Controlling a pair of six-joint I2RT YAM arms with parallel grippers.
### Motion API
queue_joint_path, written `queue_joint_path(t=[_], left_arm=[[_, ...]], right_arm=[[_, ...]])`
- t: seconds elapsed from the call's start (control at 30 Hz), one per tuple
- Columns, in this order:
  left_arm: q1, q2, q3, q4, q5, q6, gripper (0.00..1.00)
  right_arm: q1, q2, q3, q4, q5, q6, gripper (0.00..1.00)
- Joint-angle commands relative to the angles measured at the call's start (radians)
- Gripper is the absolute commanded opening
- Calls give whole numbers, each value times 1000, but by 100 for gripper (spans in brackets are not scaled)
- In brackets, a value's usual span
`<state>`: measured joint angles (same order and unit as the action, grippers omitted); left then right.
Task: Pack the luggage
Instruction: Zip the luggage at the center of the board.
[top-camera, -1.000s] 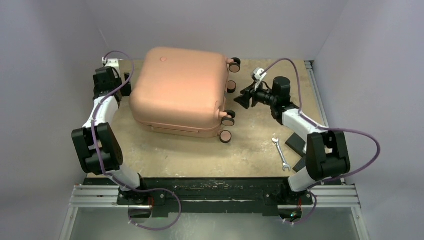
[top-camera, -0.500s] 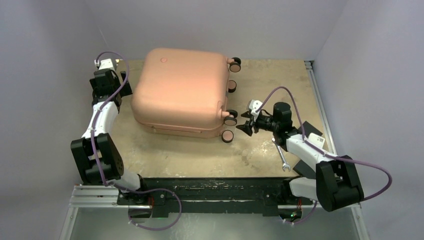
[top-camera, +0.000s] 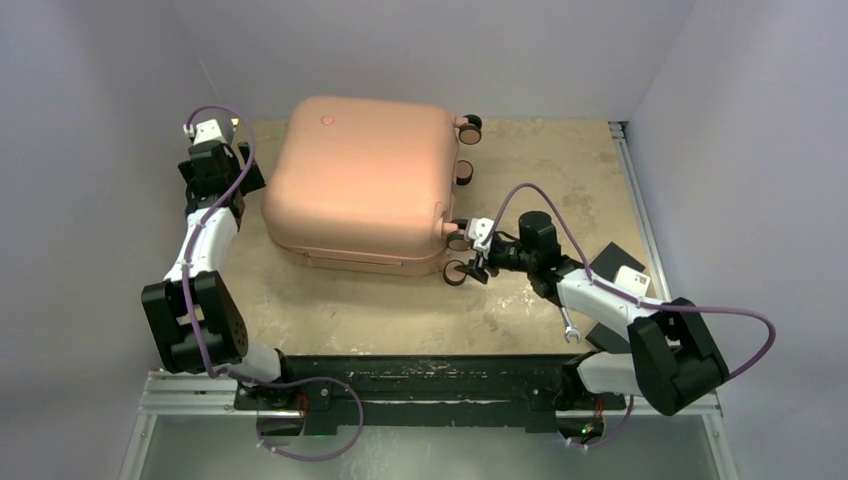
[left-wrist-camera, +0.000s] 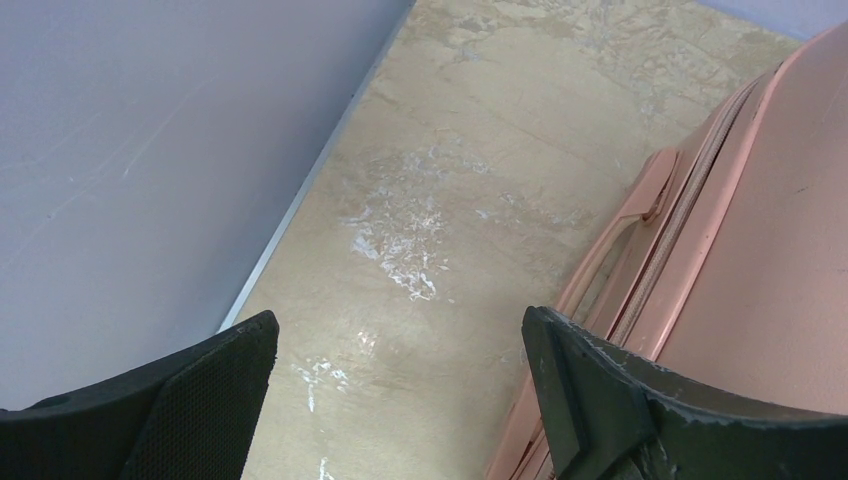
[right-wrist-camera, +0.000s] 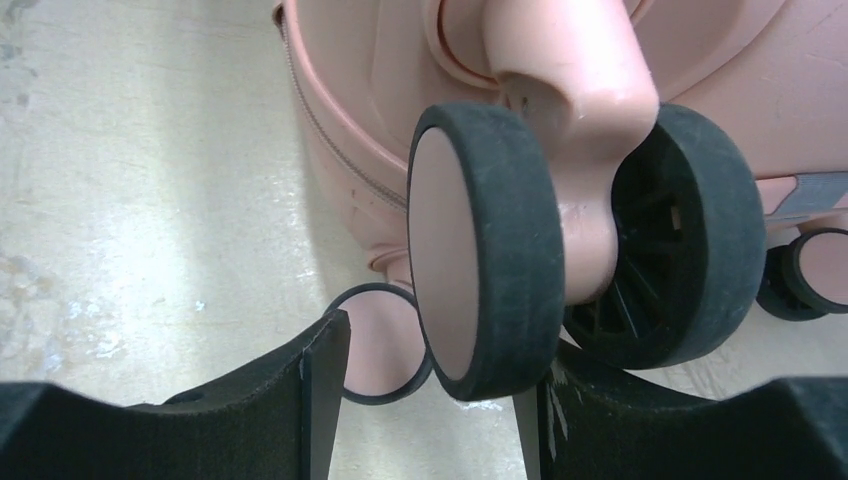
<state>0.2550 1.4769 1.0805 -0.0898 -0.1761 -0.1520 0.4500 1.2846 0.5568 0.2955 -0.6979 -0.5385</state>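
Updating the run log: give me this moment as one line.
luggage closed, lying flat | left gripper open, beside luggage | right gripper open, straddling caster wheel

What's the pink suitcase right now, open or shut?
Shut. The luggage lies flat with both shells together; its zipper seam runs closed, with no gap showing.

The luggage lies flat on the table at upper centre of the top view, wheels to the right. The left gripper sits at upper left, just beside the luggage's left side. The right gripper is at its lower right corner, one wheel at the gap between the fingers. A wrench lies at lower right, partly under the right arm.
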Motion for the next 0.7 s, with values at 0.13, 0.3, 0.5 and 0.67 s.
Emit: queue_joint_path(t=[0.13,0.3,0.5,0.67], left_arm=[[-22,-18,-29,-19,15,-20,92],[-21,-22,-38,-17,12,-25,92],[-21,-29,-58,-9,16,-26,92],[-22,-30,-59,-10,18,-27,92]], right_arm=[[91,41,64,111,106,34,60],[139,90,75,176,168,95,58],[151,110,59,311,188,212,59],[153,130,30,427,164,258,57]])
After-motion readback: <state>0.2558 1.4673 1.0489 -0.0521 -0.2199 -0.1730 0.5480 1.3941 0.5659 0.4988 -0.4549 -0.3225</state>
